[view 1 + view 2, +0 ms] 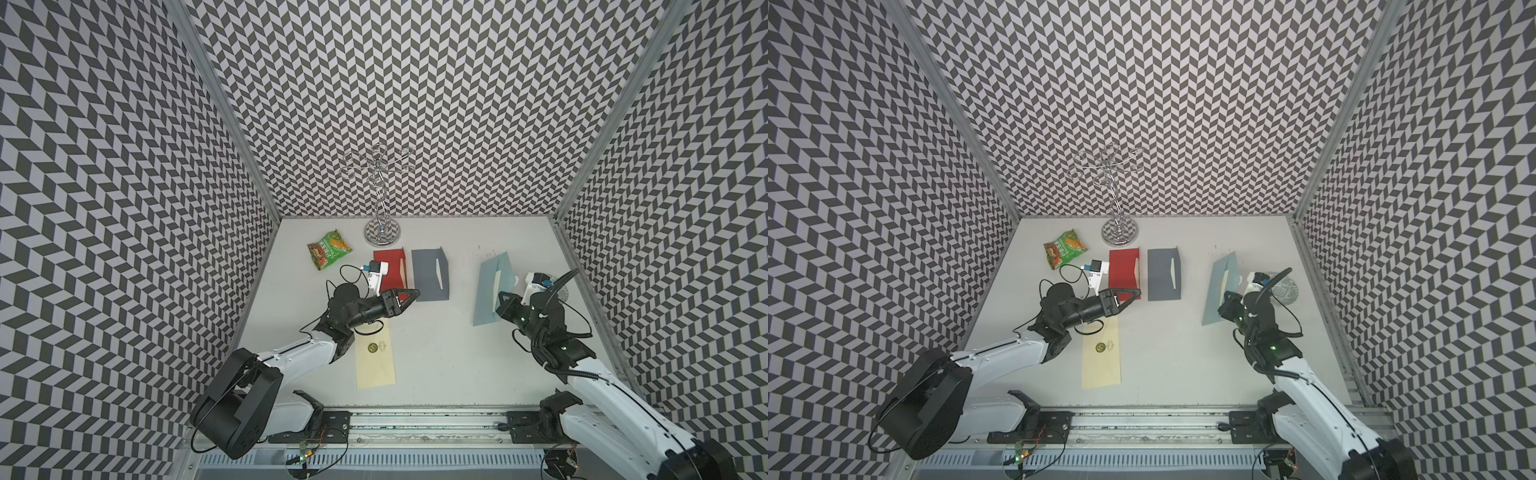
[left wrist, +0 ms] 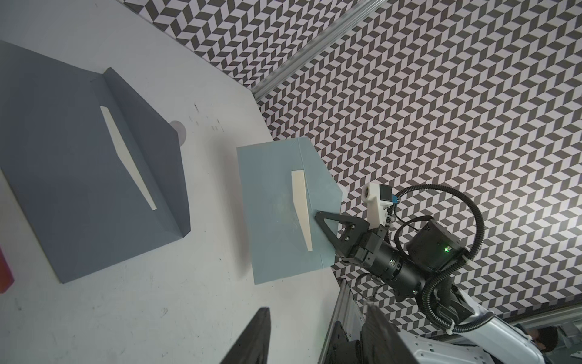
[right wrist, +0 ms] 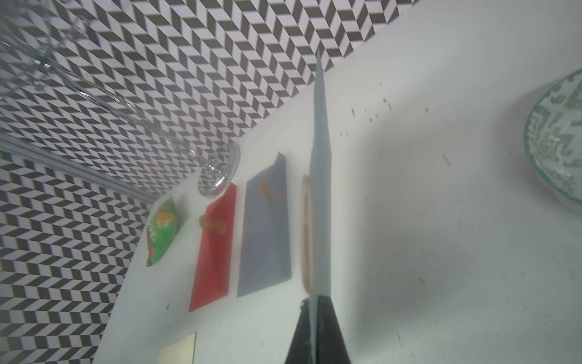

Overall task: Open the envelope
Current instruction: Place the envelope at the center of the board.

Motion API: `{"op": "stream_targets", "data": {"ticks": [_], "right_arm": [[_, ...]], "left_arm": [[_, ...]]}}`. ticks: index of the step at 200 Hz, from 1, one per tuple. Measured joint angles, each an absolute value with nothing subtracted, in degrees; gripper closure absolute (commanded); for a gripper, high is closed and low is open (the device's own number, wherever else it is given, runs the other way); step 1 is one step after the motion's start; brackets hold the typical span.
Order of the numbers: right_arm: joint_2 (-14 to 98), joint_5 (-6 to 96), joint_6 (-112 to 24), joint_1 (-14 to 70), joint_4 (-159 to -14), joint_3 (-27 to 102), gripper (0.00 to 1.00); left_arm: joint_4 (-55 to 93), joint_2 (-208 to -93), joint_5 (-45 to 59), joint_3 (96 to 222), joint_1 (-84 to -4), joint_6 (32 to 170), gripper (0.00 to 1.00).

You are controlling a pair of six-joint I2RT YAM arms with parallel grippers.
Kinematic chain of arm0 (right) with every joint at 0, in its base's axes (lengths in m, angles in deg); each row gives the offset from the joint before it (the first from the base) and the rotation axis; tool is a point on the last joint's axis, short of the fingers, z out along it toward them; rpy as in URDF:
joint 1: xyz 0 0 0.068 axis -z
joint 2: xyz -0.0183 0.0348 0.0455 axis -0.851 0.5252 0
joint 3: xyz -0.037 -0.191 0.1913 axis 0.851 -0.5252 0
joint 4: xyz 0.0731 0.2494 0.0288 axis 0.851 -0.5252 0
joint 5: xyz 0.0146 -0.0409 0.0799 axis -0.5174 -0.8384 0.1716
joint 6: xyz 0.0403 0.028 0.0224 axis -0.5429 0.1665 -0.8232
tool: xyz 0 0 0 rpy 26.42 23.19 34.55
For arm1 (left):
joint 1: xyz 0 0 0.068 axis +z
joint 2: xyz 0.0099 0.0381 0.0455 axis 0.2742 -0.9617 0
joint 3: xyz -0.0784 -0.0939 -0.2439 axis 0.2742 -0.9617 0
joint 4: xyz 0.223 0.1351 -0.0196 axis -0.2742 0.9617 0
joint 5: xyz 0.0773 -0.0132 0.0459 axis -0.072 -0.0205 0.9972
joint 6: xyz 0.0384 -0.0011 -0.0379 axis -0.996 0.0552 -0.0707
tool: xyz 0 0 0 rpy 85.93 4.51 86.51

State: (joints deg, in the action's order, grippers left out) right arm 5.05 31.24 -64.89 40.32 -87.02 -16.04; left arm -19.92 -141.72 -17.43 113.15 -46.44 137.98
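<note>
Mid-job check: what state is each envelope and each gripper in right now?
red envelope, flap folded back, open.
dark grey envelope, flap raised, open.
light blue envelope, flap lifted, pinched by right gripper.
cream envelope, flat, looks closed; top hidden.
left gripper, jaws open, holding nothing.
right gripper, jaws shut on the light blue flap.

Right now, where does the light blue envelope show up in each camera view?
Top view: light blue envelope right of centre, its edge at the right hand.
Top view: the same spot.
Left wrist: mid-frame, with that hand on its edge.
Right wrist: centre of frame, seen edge-on, pinched in the hand.
Shared landmark: the dark grey envelope, flap raised beside it in all four views.
</note>
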Motion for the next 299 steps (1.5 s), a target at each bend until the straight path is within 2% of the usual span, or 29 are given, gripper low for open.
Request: {"op": "stream_targets", "data": {"ticks": [73,117,184,299], "right_arm": [[20.2,32.8,-62.2,41.2,-83.8,-14.9,1.0],[33.2,31.5,-58.3,42.0,-83.8,-7.1,1.0],[43.7,28.9,-53.8,42.8,-84.0,-0.9,1.0],[45.9,28.6,-51.6,42.8,-84.7,1.2,0.93]], "left_arm": [[-12.7,-138.9,-14.0,113.5,-47.4,132.7,0.49],[-11.2,-137.8,-13.1,113.5,-47.4,131.3,0.49],[-8.5,-134.7,-11.2,113.5,-47.4,129.7,0.48],[-6.0,-133.7,-9.5,112.6,-47.4,128.4,0.48]]}}
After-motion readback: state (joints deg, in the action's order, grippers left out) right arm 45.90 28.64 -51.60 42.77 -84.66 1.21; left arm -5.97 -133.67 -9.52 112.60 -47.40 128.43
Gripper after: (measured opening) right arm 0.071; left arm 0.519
